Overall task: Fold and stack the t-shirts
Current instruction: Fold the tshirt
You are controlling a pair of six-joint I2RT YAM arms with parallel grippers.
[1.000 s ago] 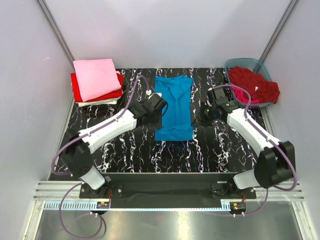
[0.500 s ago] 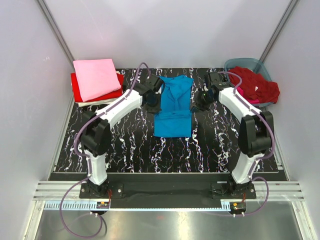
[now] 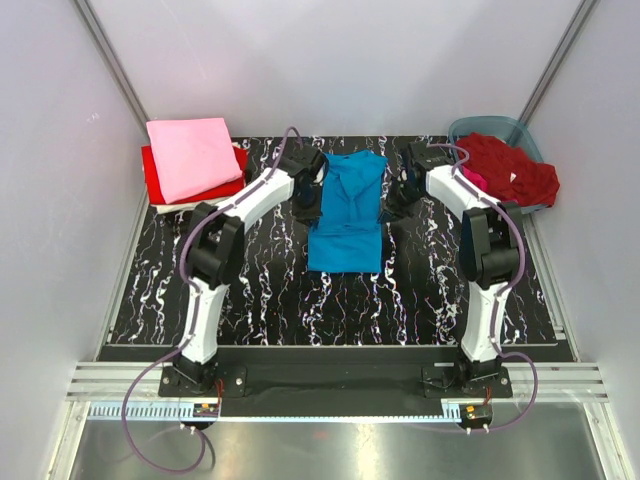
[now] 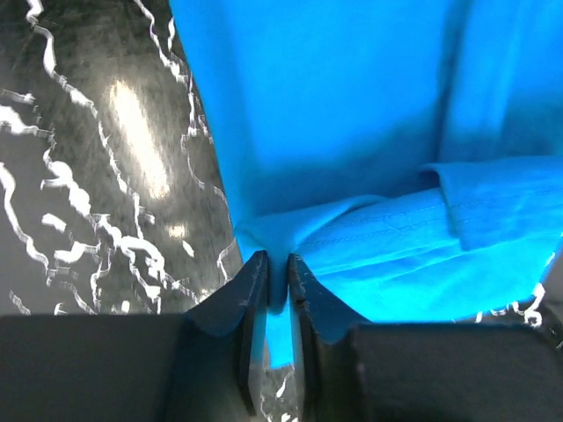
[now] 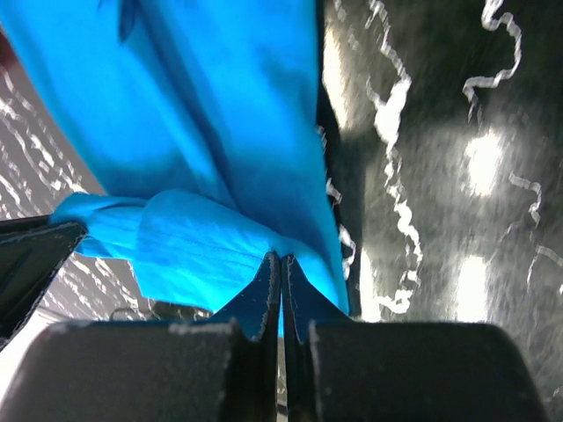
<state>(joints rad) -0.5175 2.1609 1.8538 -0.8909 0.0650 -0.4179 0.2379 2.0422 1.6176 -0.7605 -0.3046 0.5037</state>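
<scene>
A turquoise blue t-shirt lies lengthwise in the middle of the black marbled table. My left gripper is at its left edge, shut on a pinch of the blue cloth. My right gripper is at its right edge, shut on the blue cloth. At the back left lies a stack with a folded pale pink shirt on top, a bright red one under it and a white edge below. Dark red shirts and a magenta one are piled at the back right.
The grey-blue translucent tub holds the dark red and magenta pile at the back right corner. White walls close in on both sides and the back. The table's near half lies in front of the blue shirt.
Both arms have reached farther back along the blue shirt's sides, and its near hem has been drawn back, so the shirt looks shorter. Both grippers stay on the cloth.
</scene>
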